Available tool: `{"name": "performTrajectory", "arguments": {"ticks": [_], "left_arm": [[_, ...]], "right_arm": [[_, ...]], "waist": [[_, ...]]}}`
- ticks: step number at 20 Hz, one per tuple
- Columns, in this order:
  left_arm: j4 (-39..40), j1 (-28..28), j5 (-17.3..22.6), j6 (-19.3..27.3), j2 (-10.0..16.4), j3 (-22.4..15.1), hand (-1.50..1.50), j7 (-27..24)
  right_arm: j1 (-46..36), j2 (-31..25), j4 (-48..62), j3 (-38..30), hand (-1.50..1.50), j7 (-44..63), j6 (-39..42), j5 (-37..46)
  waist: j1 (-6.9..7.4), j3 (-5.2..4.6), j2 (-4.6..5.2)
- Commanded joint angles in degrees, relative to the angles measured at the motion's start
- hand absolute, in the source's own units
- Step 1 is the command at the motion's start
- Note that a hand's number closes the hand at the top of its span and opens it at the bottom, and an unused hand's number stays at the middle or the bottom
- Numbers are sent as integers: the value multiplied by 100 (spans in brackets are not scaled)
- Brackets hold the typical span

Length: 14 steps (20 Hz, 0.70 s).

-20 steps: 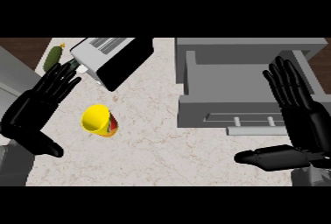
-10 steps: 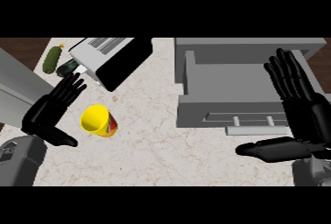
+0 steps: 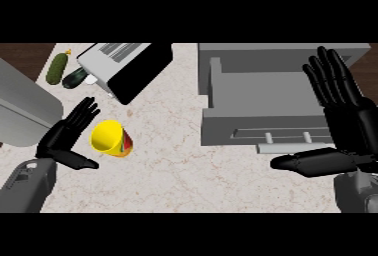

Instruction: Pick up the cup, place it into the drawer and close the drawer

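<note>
At the near left, a grey forearm carries the left robot hand (image 3: 59, 143) in over the pale, marbled tabletop (image 3: 192, 172). The black hand is wide open, fingers straight and angled up to the right, thumb stretched along the tabletop, holding nothing. The cup (image 3: 108, 137) stands upright just right of that palm, in the crook between fingers and thumb; whether they touch cannot be told. It is smooth and bright yellow, its round mouth facing up, with a red-and-green pattern along its lower right side.

At the right edge the right robot hand (image 3: 351, 131) rests open, fingers up, thumb pointing left below the drawer (image 3: 244, 122), well apart from the cup. The drawer is a plain grey box standing pulled out, its flat front bearing a bar handle (image 3: 284, 134).

Farther back on the left sits a boxy toaster (image 3: 122, 66), silver and slotted on top, glossy black on its side. Beyond it, in the far left corner, lie a green cucumber (image 3: 56, 68) and a darker vegetable (image 3: 74, 79).
</note>
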Motion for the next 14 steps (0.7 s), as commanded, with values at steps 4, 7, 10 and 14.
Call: {"name": "performTrajectory", "arguments": {"ticks": [4, 7, 10, 14], "left_arm": [[1374, -438, -471, -37, 107, -36, -150, -1297], [1485, -481, -535, 32, 11, -91, -150, -1481], [1651, -356, -623, 170, -139, -149, -150, -1786], [1720, -525, -626, 243, -150, -125, -150, -1918]], "right_arm": [[-149, -67, 53, -110, -150, 46, 21, -34], [-173, -25, 2, -23, -150, 179, 4, -29], [-248, -59, -147, 1, -150, 281, -11, -2], [-391, -25, 8, 24, -150, 261, -44, 46]], "waist": [[-67, -9, 32], [-77, -11, 33], [-114, -19, 51], [-117, -23, 68]]}}
